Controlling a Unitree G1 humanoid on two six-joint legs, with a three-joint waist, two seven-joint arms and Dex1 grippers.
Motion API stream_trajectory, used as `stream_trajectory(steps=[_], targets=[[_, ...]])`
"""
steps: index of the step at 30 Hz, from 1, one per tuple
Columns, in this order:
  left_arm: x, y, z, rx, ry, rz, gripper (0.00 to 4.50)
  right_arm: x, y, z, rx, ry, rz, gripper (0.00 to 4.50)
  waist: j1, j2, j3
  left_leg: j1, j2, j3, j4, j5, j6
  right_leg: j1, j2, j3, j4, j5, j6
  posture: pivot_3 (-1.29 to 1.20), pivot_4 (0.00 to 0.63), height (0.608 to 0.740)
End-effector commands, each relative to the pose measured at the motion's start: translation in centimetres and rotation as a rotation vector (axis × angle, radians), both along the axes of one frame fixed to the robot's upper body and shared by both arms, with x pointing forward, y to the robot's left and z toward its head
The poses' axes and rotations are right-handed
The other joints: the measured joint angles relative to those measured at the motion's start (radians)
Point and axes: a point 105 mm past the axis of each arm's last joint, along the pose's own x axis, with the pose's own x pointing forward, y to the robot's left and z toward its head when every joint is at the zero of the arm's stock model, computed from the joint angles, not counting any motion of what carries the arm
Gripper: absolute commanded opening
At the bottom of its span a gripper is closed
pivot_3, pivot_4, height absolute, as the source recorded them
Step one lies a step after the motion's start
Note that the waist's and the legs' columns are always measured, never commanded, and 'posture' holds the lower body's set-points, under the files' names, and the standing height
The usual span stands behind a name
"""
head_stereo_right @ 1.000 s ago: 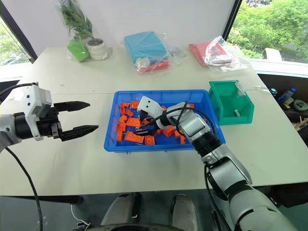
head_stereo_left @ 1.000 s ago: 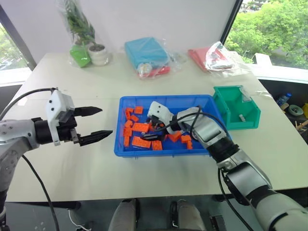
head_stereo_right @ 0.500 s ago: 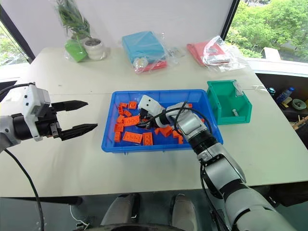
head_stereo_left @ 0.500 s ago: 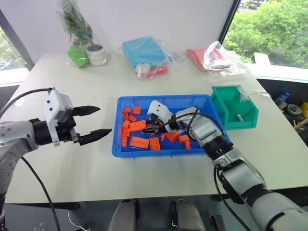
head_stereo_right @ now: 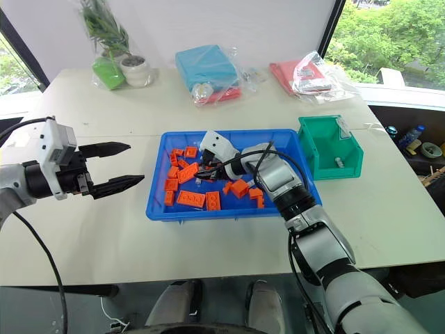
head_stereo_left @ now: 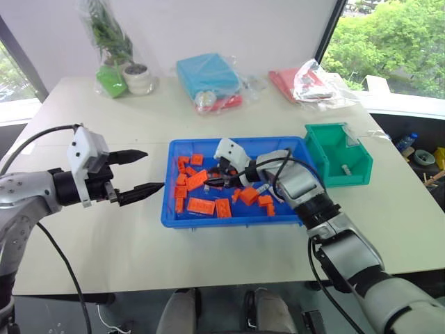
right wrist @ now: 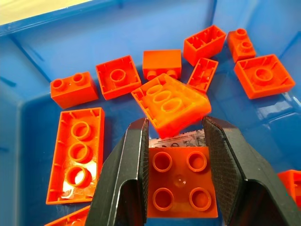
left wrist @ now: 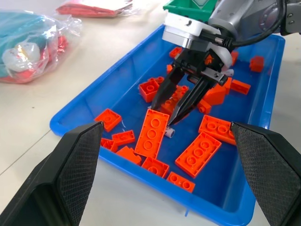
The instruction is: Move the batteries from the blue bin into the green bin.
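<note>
Right wrist view: right gripper point(right wrist: 175, 141) jaws clamp an orange brick; beyond it lies a battery, its print unreadable.

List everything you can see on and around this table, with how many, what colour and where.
table: one, off-white
blue bin: one, table centre
orange bricks: many, in the blue bin
held brick: one, orange, in the right end effector
green bin: one, teal, right of the blue bin
loose battery: one, silvery, inside the green bin
potted plant: one, far left
lime-green bag: one, beside the plant
light-blue packet: one, far middle
red packet: one, far right
left end effector: black, open, left of the blue bin
right end effector: black, over the bricks
</note>
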Motion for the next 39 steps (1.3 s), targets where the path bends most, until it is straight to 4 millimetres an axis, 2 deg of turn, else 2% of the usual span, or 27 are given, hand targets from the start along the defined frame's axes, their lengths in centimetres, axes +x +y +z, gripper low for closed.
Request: stream_trajectory(steps=[1, 7, 10, 13, 15, 19, 23, 26, 39], targets=[[0.1, -0.2, 1.1, 0.002, -0.06, -0.012, 4.5, 1.2, -0.9, 1.6, -0.04, -0.113, -0.005, 1.18, 0.002, 0.0, 0.0, 0.0, 0.0, 0.0, 0.0, 0.0, 0.0, 0.0, 0.0, 0.0, 0.0, 0.0, 0.0, 0.0, 0.15, 0.681], [0.1, -0.2, 1.1, -0.001, -0.069, -0.005, 4.5, 2.4, -2.7, 1.9, -0.067, -0.141, -0.044, 1.18, 0.0, 0.0, 0.0, 0.0, 0.0, 0.0, 0.0, 0.0, 0.0, 0.0, 0.0, 0.0, 0.0, 0.0, 0.0, 0.0, 0.15, 0.681], [0.2, -0.2, 1.3, -0.004, -0.077, -0.002, 4.5, 4.0, -4.5, 2.1, -0.145, -0.215, -0.087, 1.18, -0.001, 0.0, 0.0, 0.0, 0.0, 0.001, 0.0, 0.0, 0.0, 0.0, 0.0, 0.0, 0.0, 0.0, 0.0, 0.0, 0.15, 0.681], [0.2, -0.3, 1.3, -0.006, -0.08, -0.002, 4.5, 5.0, -5.9, 2.2, -0.168, -0.216, -0.132, 1.18, 0.001, 0.0, 0.0, 0.0, 0.0, 0.001, 0.0, 0.0, 0.0, 0.0, 0.0, 0.0, 0.0, 0.0, 0.0, 0.0, 0.15, 0.681], [0.2, -0.3, 1.3, -0.006, -0.081, -0.002, 4.5, 4.8, -5.6, 2.5, -0.133, -0.188, -0.118, 2.25, -0.001, 0.0, 0.0, 0.0, 0.0, 0.001, 0.0, 0.0, 0.0, 0.0, 0.0, 0.0, 0.0, 0.0, 0.0, 0.0, 0.15, 0.681], [0.2, -0.3, 1.3, -0.007, -0.08, -0.003, 4.5, 3.8, -2.5, 3.4, -0.027, -0.165, -0.032, 4.11, -0.006, -0.001, 0.0, 0.0, 0.0, 0.001, 0.0, 0.001, 0.0, 0.0, 0.001, 0.001, 0.0, 0.0, 0.0, 0.0, 0.15, 0.681], [0.2, -0.4, 1.3, -0.005, -0.078, -0.008, 4.5, 1.7, 0.9, 4.0, 0.036, -0.121, 0.129, 4.11, -0.006, 0.0, 0.0, 0.0, 0.002, 0.001, 0.0, 0.001, 0.0, 0.001, 0.002, 0.001, 0.001, 0.0, 0.0, 0.0, 0.15, 0.681], [0.1, -0.5, 1.4, -0.003, -0.076, -0.013, 4.5, 0.9, 2.2, 3.7, 0.002, -0.115, 0.216, 4.11, 0.0, 0.0, 0.0, 0.0, 0.002, 0.001, 0.0, 0.001, 0.0, 0.0, 0.001, 0.001, 0.001, 0.0, 0.0, 0.0, 0.15, 0.681], [-0.8, -0.8, 1.4, 0.004, -0.079, -0.02, 4.5, 1.4, 3.5, 0.5, -0.196, -0.102, 0.302, 4.11, -0.005, 0.0, 0.0, 0.0, 0.001, 0.002, 0.0, 0.001, -0.001, -0.001, 0.002, 0.003, 0.001, 0.0, 0.0, 0.0, 0.15, 0.681]])
